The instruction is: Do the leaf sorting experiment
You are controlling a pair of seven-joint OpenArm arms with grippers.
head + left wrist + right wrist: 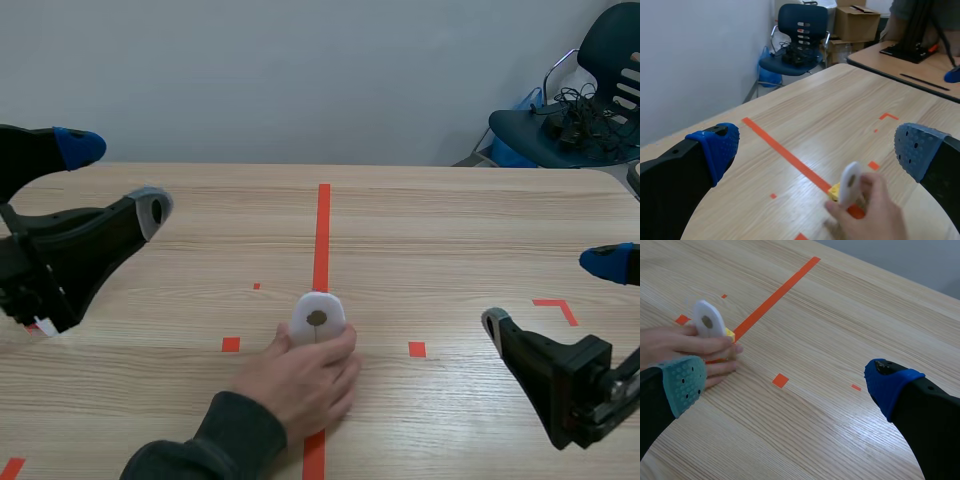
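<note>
Scene view: shows a white disc (318, 318) stood on edge on the orange centre line of the desk (450, 230), pinched by a person's hand (300, 380) reaching in from the near edge. Lies ahead of and between both arms, well apart from each, neither plainly nearer. Turns its flat face, with a small brown spot, toward the robot, so its width runs across the desk. Hides a yellow thing (729, 333) just behind it, too little seen to name. Leaves the left gripper (115, 178) released and wide, the right gripper (552, 292) likewise, nothing between the fingers. Finds no container on the desk in any view. Probably calls for waiting until the hand withdraws
</note>
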